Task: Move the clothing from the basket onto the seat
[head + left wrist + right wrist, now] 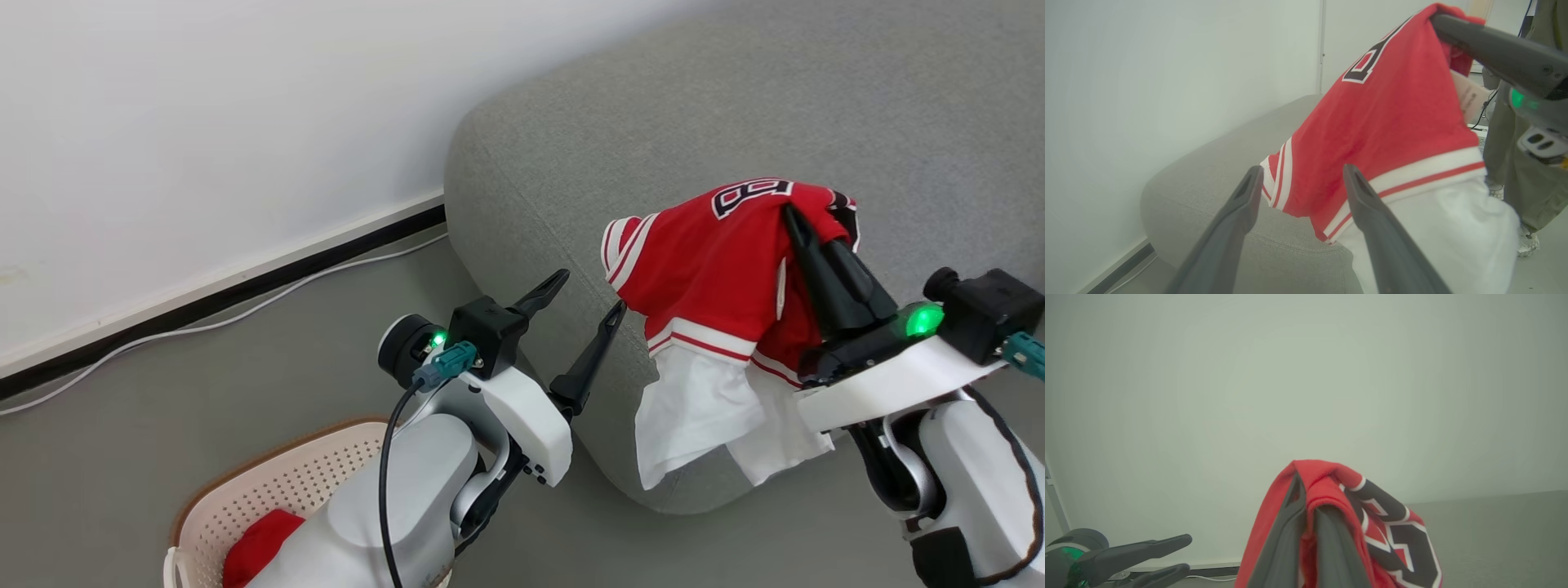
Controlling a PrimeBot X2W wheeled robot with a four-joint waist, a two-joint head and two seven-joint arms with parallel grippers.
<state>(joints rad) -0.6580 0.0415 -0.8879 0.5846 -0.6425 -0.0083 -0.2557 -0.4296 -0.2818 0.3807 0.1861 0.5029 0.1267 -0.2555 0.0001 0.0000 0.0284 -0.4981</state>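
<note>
- Far left, low: the basket [245, 482] sits on the floor beside our left forearm. The plain red garment [257, 543] lies inside it, partly hidden by that arm. Risk, as we judge it: on a reach back with so little of the garment in sight, the arm could knock the rim and shove the basket.
- Centre: the jersey [710, 261] hangs in the air at the rounded front edge of the seat [571, 122]. Its white lower part droops past that edge toward the floor. Risk: if it is released here, the hanging cloth would likely drag it off the curve and onto the floor. It wants carrying further over the cushion first.
- Snag risk: one finger of the left gripper [591, 293] stands just beside the jersey's striped hem and could catch it if either arm swings.
- Left gripper: fingers spread wide with nothing between them, touching nothing we can make out.
- Right gripper [793, 214]: fingers pressed together on a bunched fold of the jersey near the lettering, carrying the whole garment. Red cloth wraps both fingers in the right wrist view.
- Far right, left wrist view: a person's legs [1511, 171] stand beyond the jersey.
</note>
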